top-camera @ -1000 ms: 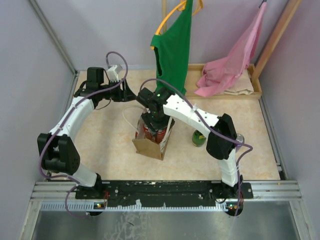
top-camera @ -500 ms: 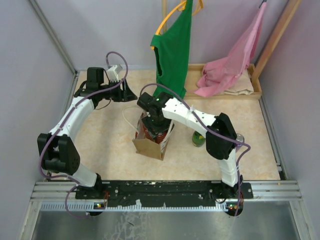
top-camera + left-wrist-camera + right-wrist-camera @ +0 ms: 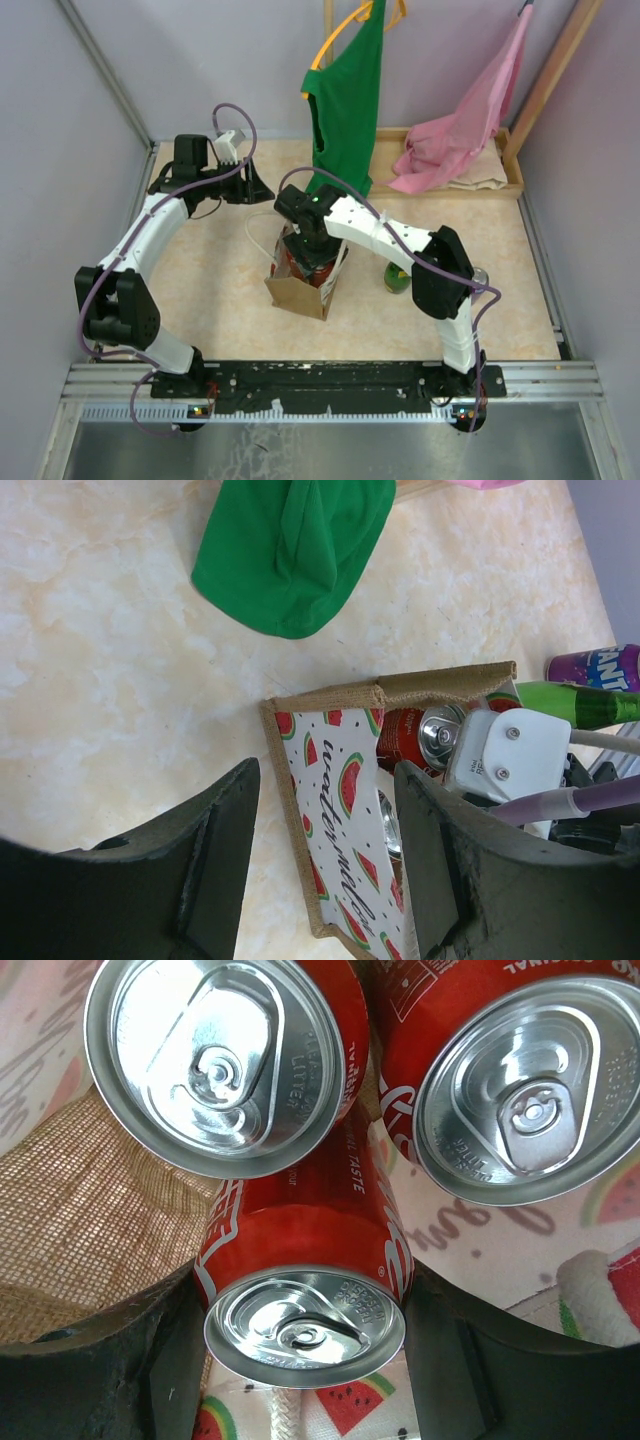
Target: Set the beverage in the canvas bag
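Note:
The canvas bag (image 3: 297, 292) is tan with a watermelon-print lining and stands on the table between the arms. My right gripper (image 3: 308, 250) reaches down into it. In the right wrist view this gripper (image 3: 305, 1305) is shut on a red beverage can (image 3: 305, 1260), held upright, beside two more red cans (image 3: 225, 1060) (image 3: 520, 1085) that stand inside the bag. A white rope handle (image 3: 285, 1415) lies under the held can. My left gripper (image 3: 256, 186) is open and empty, above the table behind the bag. In its own view (image 3: 325, 780) the bag (image 3: 345, 810) shows between its fingers.
A green bottle (image 3: 397, 277) and a purple can (image 3: 480, 275) stand right of the bag, by the right arm. A green shirt (image 3: 345, 100) hangs behind it. A pink cloth (image 3: 460, 130) drapes over a wooden tray (image 3: 505, 185) at the back right.
My right gripper has moved a little lower into the bag with the red can, then held still. The left arm has not moved.

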You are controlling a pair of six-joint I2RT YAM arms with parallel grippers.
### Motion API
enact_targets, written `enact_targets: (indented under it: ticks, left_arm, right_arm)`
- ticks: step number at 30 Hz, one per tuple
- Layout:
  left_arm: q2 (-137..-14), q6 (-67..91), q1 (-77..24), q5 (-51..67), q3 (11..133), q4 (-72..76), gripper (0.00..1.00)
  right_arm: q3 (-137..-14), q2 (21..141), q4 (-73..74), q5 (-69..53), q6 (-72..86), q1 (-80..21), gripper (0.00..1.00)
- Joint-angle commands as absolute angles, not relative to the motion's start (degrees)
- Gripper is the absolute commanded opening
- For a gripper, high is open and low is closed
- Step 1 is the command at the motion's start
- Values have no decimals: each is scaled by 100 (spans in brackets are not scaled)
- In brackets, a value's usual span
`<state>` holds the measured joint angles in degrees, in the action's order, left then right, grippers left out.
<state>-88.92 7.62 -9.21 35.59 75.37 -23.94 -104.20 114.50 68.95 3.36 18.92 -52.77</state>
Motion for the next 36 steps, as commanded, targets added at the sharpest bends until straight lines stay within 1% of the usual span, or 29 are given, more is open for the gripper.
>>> enact_targets:
  ticks: [1, 6, 8, 18, 25, 30, 33, 36]
  left_arm:
    - [-8736, 660, -905, 3633, 7506, -2259, 63]
    - [-8736, 659, -905, 3630, 7497, -2250, 63]
    - [-8732, 659, -906, 3630, 7489, -2243, 63]
    - [-8706, 646, -905, 3622, 7468, -2241, 63]
    - [-8692, 637, -905, 3631, 7458, -2235, 63]
    - [-8718, 634, -910, 3639, 7494, -2206, 63]
    - [-8719, 637, -905, 3630, 7497, -2197, 63]
    - [-8718, 625, -905, 3621, 7506, -2197, 63]
  right_arm:
    - [-10633, 10995, 6739, 290, 1725, -5331, 65]
    - [-10636, 11008, 6773, 251, 1664, -5327, 74]
    - [-10627, 11013, 6781, 211, 1631, -5326, 75]
    - [-10662, 10999, 6719, 144, 1564, -5326, 76]
    - [-11484, 10757, 6421, 459, 1509, -5327, 76]
    - [-11813, 10465, 5961, 1014, 1493, -5328, 76]
    - [-11862, 10209, 5690, 1796, 1588, -5307, 76]
    - [-12199, 10014, 5743, 2643, 1610, -5150, 76]
